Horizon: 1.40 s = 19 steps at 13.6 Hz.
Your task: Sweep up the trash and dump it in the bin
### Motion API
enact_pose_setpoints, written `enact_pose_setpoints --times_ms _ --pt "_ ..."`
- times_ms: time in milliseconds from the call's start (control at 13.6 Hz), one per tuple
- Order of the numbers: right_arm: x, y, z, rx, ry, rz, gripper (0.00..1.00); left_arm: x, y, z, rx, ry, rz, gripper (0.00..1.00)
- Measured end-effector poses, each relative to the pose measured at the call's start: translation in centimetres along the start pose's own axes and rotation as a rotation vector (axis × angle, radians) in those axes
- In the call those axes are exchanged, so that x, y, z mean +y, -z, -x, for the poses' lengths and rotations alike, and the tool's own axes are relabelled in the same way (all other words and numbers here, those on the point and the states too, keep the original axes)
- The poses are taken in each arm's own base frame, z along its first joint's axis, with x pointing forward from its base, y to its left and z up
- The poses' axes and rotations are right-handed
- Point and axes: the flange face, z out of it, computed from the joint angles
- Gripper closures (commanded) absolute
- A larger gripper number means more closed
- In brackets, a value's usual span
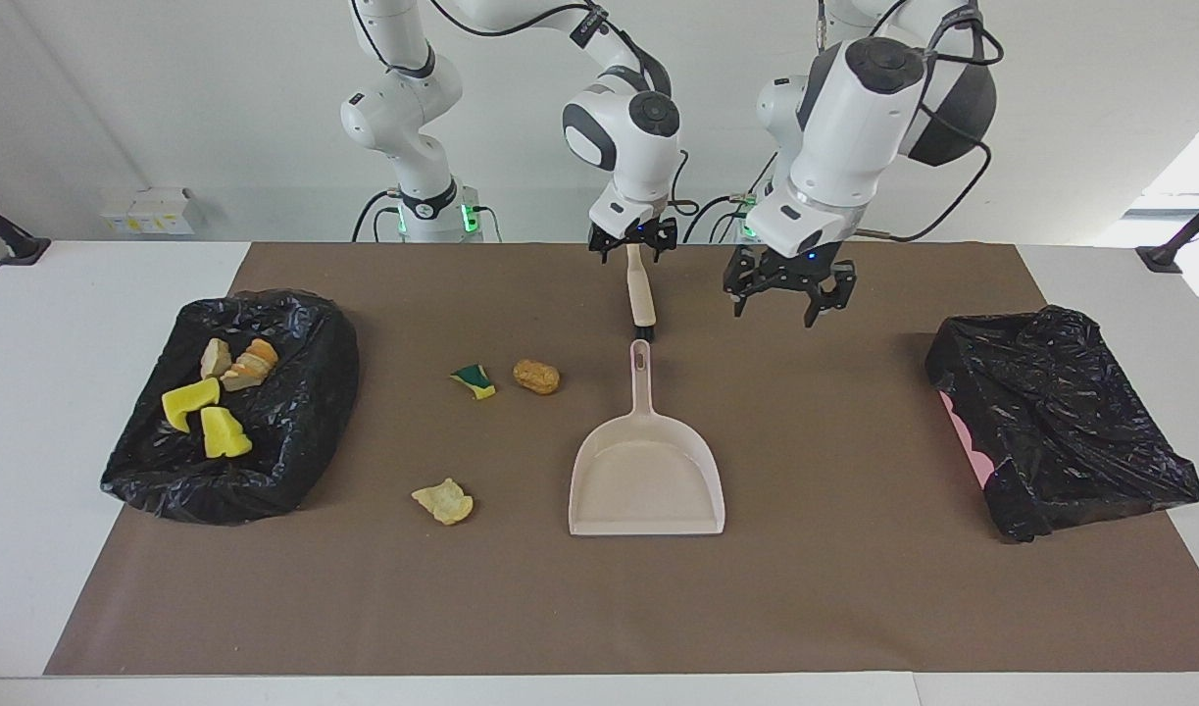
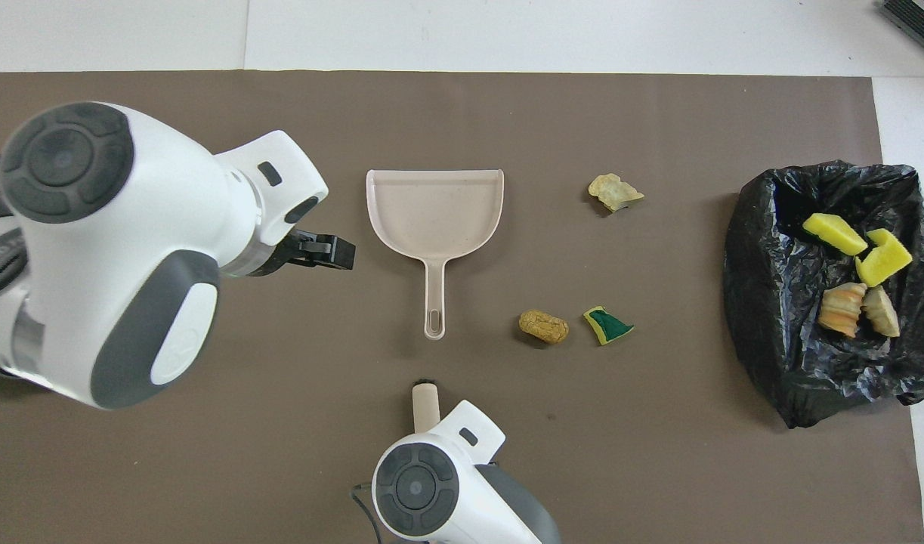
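Right gripper (image 1: 633, 245): raised over the brown mat (image 1: 854, 588) at the robots' edge, its fingers open above a beige brush handle.
Brush (image 1: 641, 299): under the right gripper with its dark tip just beyond the end of the dustpan handle; whether it touches the mat cannot be told. From overhead only its beige end (image 2: 425, 402) shows past the arm.
Left gripper (image 1: 788, 289): in the air over bare mat, beside the dustpan handle on the left arm's side. Fingers spread apart, holding nothing and touching nothing.
Dustpan (image 1: 646, 471): flat on the mat near the middle, handle pointing toward the robots, pan empty.
Trash on the mat: a green-and-yellow sponge bit (image 1: 474, 380) and a brown bread-like lump (image 1: 536, 376) lie side by side, just apart, toward the right arm's end from the dustpan handle. A pale tan scrap (image 1: 443, 501) lies farther from the robots, level with the pan.
Trash in the bin: two yellow sponge chunks (image 1: 207, 417) and two tan bread lumps (image 1: 238, 363) rest inside the black-bagged bin (image 1: 295, 431) at the right arm's end.
Second bag (image 1: 1060, 422): a crumpled black bag over something pink, at the left arm's end.
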Motion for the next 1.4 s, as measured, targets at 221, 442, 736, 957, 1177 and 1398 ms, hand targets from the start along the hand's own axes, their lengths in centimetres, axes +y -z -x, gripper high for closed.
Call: enact_pose_setpoints --times_ms 221,442,736,957,1177,1398 --pt "-0.3 -2.1 2.3 -0.049 -0.022 -0.019 0.00 5.3 -6.1 0.1 -0.002 0.028 -0.041 0.00" --pt "-0.9 -3.1 3.7 -0.059 -0.008 -0.010 0.19 8.5 -10.3 0.6 -0.014 0.034 -0.030 0.00" --pt "-1.4 -4.3 3.8 -0.044 -0.001 -0.018 0.70 9.8 -14.6 1.4 -0.017 0.058 0.005 0.00" --pt "-1.7 -4.5 4.0 -0.043 0.005 -0.017 0.94 10.2 -17.1 2.0 -0.015 0.055 -0.006 0.00" --pt "-2.0 -3.8 3.7 -0.034 0.002 -0.031 0.99 11.0 -18.8 2.3 -0.015 0.051 -0.018 0.25" --pt "-2.0 -3.4 3.5 -0.029 0.000 -0.038 1.00 11.1 -18.9 2.3 -0.016 0.049 -0.018 0.67"
